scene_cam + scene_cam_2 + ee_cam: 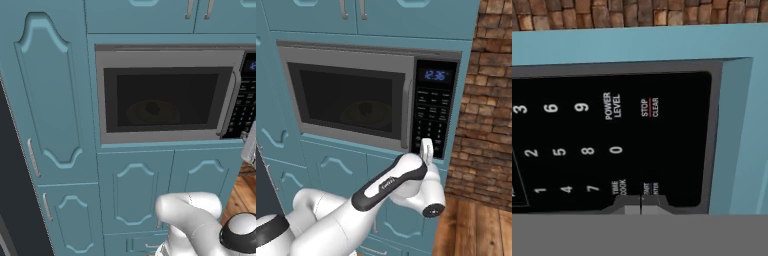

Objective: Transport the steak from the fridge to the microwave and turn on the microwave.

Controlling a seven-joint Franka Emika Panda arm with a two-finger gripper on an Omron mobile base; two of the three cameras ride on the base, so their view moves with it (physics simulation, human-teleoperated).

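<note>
Pincer, closed, presses the microwave keypad, low.

Teal cabinets, brick wall, wooden floor

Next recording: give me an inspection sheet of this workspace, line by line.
Surface: teal cabinet front housing the microwave.
Job's things: microwave door shut; dark rounded steak dimly visible on a plate behind the glass.
Clutter: nothing seen.
Grippers: gripper shut, tips at the keypad beside the start button.
Cables: nothing seen.
Surroundings: brick wall and wooden floor to the right; clock display lit.
</note>
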